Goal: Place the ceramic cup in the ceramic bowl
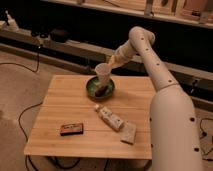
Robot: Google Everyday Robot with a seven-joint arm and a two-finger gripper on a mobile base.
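The white ceramic cup (102,73) is held tilted right over the green ceramic bowl (92,89), at the far middle of the wooden table (70,102). My gripper (111,64) is shut on the ceramic cup at its upper right side, at the end of the white arm that reaches in from the right. A small brown oblong item (103,91) lies inside the bowl, partly behind the cup's base. I cannot tell whether the cup touches the bowl.
A white tube with a cap (109,117) lies in the table's middle. A pale flat packet (129,133) lies to its right near the front edge. A dark flat box (71,129) lies front left. Black cables run over the floor at left.
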